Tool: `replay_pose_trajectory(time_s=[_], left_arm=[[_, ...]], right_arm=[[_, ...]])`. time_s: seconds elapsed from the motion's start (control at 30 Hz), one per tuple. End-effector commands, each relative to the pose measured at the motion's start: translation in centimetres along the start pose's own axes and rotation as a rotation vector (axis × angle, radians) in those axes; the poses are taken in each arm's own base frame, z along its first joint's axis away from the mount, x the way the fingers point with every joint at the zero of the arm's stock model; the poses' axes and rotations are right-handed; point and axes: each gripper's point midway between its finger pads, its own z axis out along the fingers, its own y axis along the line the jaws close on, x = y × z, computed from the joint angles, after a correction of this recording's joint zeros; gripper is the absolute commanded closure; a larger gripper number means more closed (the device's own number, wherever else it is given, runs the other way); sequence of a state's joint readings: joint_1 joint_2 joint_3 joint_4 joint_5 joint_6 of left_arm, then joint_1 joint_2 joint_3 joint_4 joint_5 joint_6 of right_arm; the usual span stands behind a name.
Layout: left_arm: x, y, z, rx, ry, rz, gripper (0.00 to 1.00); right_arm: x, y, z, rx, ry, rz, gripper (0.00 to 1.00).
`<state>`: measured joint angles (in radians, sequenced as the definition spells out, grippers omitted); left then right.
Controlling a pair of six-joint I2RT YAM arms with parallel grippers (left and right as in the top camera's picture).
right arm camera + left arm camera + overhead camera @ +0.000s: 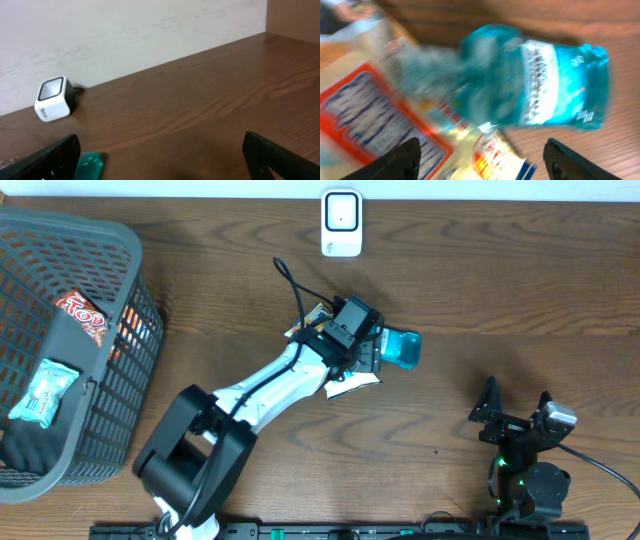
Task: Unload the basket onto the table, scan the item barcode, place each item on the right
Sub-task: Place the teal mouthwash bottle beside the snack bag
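Two grippers: both stand with jaws spread, and neither clamps anything.
Left gripper [481, 152]: jaws wide; its two dark fingertips [405, 160] sit at the lower corners of the wrist view, with only bare space between them.
Teal bottle [540, 82]: on its side on the table [500, 280], just ahead of the left jaws and nearer the fingertip at lower right. A white printed label band faces the camera, but the blur hides any barcode.
Red-and-white packet [370, 115]: flat on the table ahead of the fingertip at lower left. Its edge meets the bottle, but which one lies on top cannot be told.
Right gripper [516, 410]: jaws as wide as they go and empty, well apart from the bottle.
Scanner [341, 223]: a small white box at the back edge of the table, far ahead of the right jaws and off to their left; it is also well beyond the left jaws.
Basket [100, 395]: dark mesh, well to the left of the left jaws, beside that arm's base. It holds a red snack packet [82, 315] and a pale packet [45, 392].
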<state>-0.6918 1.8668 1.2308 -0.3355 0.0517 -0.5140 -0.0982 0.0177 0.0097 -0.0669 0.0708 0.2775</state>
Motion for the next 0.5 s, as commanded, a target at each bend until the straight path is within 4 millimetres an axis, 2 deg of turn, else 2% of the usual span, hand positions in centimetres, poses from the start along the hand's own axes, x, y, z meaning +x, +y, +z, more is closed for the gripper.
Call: replay_pose_trajectory(time_s=[0.0,0.17,0.2,0.27,0.37,0.47], left_arm=[[-3.2,0.7,-5.0,-0.05,-0.147,0.025,0.16],[-5.6,1.2,-12.9,-0.067,-0.312,0.016,0.13],[-5.8,1.4,-14.4,-0.067,-0.336,0.012,0.06],[-5.8,1.5,-16.9,-0.055,-0.37,0.006,0.04],[-6.3,2.7,-20.8,-0.087,-0.461,-0.014,0.0],[-7.0,4.0,-24.8,-0.113,-0.57,-0.047,0.02]], right_arm=[[0.2,0.1,0.0,-0.006,0.005,-0.01,0.01],[0.2,0.1,0.0,-0.006,0.005,-0.01,0.01],[0.2,0.1,0.0,-0.006,0.005,-0.01,0.01],[0.2,0.1,0.0,-0.006,0.005,-0.01,0.01],[0.2,0.1,0.0,-0.006,0.005,-0.01,0.01],[0.2,0.1,0.0,-0.006,0.005,-0.01,0.01]])
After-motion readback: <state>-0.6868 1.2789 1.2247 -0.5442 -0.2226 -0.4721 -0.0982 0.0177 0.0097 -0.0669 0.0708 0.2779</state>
